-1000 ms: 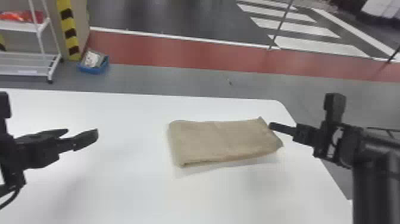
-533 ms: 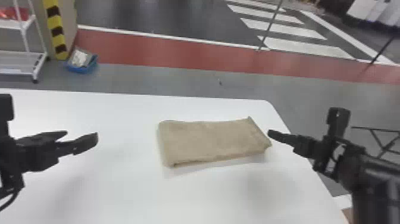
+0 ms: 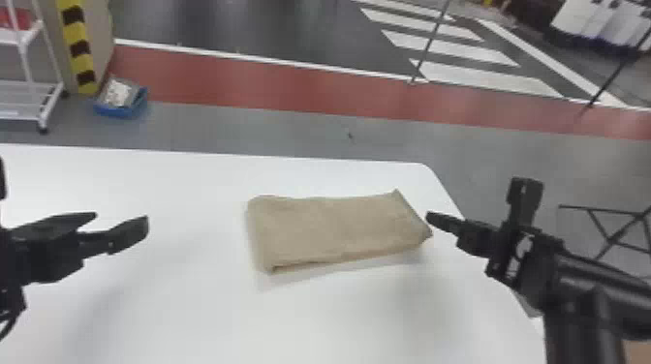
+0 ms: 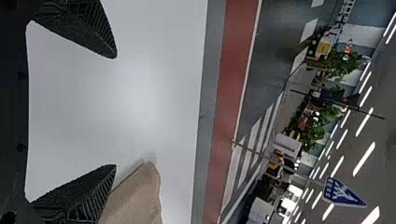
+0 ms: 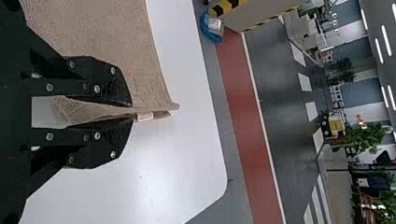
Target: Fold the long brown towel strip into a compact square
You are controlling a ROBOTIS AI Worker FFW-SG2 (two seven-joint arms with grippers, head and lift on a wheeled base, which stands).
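Observation:
The brown towel (image 3: 334, 230) lies as a folded, flat rectangle on the white table (image 3: 193, 310) in the head view. At its right short edge is my right gripper (image 3: 431, 222). In the right wrist view the right gripper (image 5: 133, 113) is closing on that edge of the towel (image 5: 107, 46), with a small white label beside the fingertips. My left gripper (image 3: 121, 220) stands open over the table, left of the towel and apart from it. In the left wrist view the left gripper (image 4: 116, 112) has its fingers wide apart with nothing between them, and the towel (image 4: 140, 198) lies beyond one finger.
The table's far right corner (image 3: 426, 167) is just behind the towel. On the floor past the table's far edge are a blue bin (image 3: 121, 104) and a white shelf rack (image 3: 29, 97) at the left. A black metal stand (image 3: 615, 232) is at the right.
The head view has shifted, so the towel, table and bin sit farther left in it. My right gripper is still at the towel's right edge, and my left gripper looks almost unchanged.

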